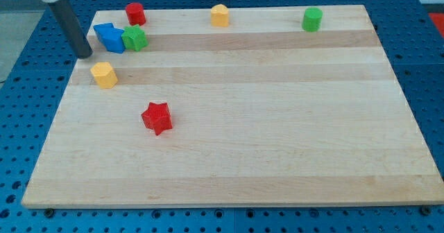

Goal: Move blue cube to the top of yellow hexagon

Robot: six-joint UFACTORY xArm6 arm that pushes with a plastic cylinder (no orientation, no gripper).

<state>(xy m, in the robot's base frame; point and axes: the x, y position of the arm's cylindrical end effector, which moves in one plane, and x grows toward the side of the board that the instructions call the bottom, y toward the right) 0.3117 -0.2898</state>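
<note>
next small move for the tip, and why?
Probably nothing big: my tip sits left of the blue cube, which already lies just above the yellow hexagon. At most, nudge the cube slightly down, off the green block.

My rod is dark grey, almost black, down to my tip (84,54), with a faint lighter sheen along one side. The board (277,136) is pale wood, banded in lengthwise strips of cream and light tan with fine grain. At far left sits a blue cube (109,37), a green star (134,38) and a red cylinder (134,14). The yellow hexagon (104,75) is a warm, orange-tinged yellow, as is the yellow block (220,16) at the far edge. The green cylinder (312,19) at far right is bright green. The red star (157,118) is strong red. The table (423,59) around the board is blue, patterned with a regular grid of small dark holes.
</note>
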